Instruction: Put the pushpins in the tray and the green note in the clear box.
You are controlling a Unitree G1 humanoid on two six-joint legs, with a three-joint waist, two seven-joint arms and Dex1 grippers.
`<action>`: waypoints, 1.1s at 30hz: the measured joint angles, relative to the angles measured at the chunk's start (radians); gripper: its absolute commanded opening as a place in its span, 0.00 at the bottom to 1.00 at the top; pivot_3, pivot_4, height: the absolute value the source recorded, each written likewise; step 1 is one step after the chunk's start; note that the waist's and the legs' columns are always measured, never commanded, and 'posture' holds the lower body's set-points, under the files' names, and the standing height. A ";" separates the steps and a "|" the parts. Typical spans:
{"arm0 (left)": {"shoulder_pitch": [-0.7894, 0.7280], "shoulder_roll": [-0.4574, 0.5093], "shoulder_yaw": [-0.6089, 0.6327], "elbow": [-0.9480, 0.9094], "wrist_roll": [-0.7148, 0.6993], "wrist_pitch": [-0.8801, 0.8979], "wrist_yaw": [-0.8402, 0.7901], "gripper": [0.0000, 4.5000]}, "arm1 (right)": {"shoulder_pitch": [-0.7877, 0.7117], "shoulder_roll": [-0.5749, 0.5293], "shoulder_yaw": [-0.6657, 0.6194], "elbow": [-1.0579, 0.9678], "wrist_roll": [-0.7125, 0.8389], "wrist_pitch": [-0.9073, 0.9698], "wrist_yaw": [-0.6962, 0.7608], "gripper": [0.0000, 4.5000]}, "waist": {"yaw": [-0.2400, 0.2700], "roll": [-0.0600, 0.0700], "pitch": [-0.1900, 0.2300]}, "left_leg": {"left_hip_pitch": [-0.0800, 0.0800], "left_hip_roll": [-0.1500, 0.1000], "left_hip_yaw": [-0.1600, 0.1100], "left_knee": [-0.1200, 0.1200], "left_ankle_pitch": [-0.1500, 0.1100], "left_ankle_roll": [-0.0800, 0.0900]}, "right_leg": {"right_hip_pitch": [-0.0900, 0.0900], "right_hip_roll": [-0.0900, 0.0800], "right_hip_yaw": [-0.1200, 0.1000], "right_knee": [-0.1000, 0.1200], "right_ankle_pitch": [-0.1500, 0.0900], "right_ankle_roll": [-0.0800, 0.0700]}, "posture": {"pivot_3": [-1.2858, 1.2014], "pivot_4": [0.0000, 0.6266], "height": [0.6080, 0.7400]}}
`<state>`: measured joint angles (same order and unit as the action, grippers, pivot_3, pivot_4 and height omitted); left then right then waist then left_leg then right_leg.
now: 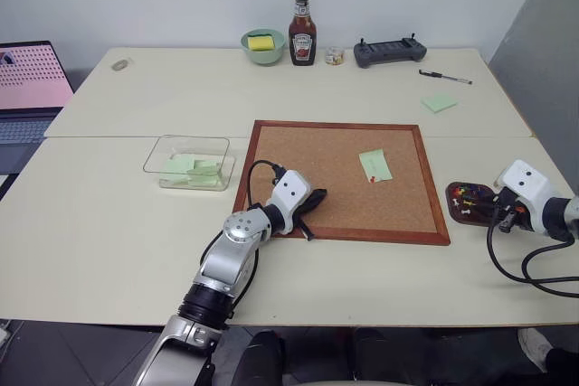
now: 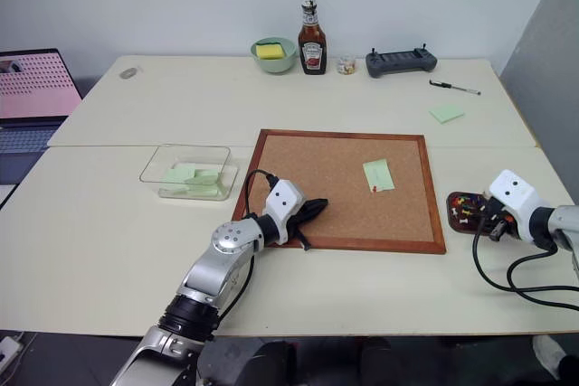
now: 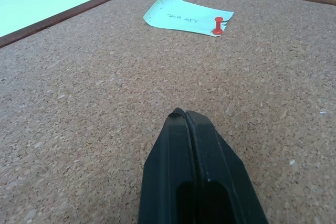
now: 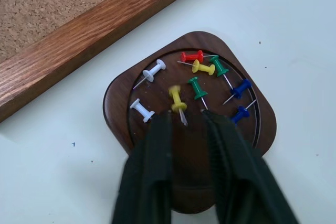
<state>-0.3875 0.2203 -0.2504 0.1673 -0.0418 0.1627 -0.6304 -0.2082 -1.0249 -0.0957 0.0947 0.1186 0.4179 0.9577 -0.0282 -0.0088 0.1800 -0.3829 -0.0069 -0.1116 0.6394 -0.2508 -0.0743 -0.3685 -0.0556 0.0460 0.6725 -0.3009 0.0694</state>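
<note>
Cork board [image 1: 344, 178] sits mid-table with one green note [image 1: 375, 165] on its right half, scribbled writing I can't read, red pushpin [image 3: 218, 25] at its near corner. Right gripper [image 4: 185, 119] hangs over the tray [image 4: 126, 106] just right of the board, fingers spread a bit, a yellow pin blurred between the tips; more pushpins [image 4: 202, 69] lie inside. Left gripper [image 3: 187, 116] is pressed together over the cork. Clear box [image 1: 188, 162] to the left holds green slips. Ketchup bottle [image 1: 302, 32] at the far edge, label unreadable.

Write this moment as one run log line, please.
right gripper: open over tray, yellow pushpin between fingers | left gripper: shut over cork board | green note: pinned by red pushpin
</note>
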 measured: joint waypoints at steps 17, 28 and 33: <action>-0.002 0.002 0.000 0.007 0.005 -0.017 -0.011 0.00 | -0.175 0.310 0.081 -0.153 0.158 0.111 -0.054 0.57 | 0.000 0.000 0.000 | 0.000 0.000 -0.001 0.000 0.000 0.000 | 0.000 0.000 -0.001 0.000 0.000 0.000 | 0.52 0.24 1.00; 0.002 0.007 0.000 -0.001 0.005 -0.016 -0.011 0.00 | -0.301 0.481 0.206 0.062 0.052 -0.039 -0.131 0.57 | -0.001 0.000 0.000 | 0.000 0.000 -0.001 0.000 0.000 0.000 | -0.001 0.000 -0.001 0.001 0.000 0.000 | 0.52 0.24 1.00; 0.004 0.009 0.000 -0.003 0.006 -0.016 -0.010 0.00 | -0.317 0.484 0.214 0.146 0.018 -0.096 -0.131 0.37 | -0.003 0.000 0.000 | 0.000 0.000 -0.001 0.000 0.000 0.000 | -0.001 0.000 -0.001 0.001 0.000 0.000 | 0.52 0.24 1.00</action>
<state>-0.3835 0.2295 -0.2503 0.1640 -0.0363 0.1462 -0.6408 -0.5255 -0.5411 0.1187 0.2409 0.1366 0.3218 0.8266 -0.0315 -0.0088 0.1796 -0.3830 -0.0066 -0.1123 0.6392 -0.2507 -0.0743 -0.3697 -0.0554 0.0455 0.6734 -0.3007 0.0691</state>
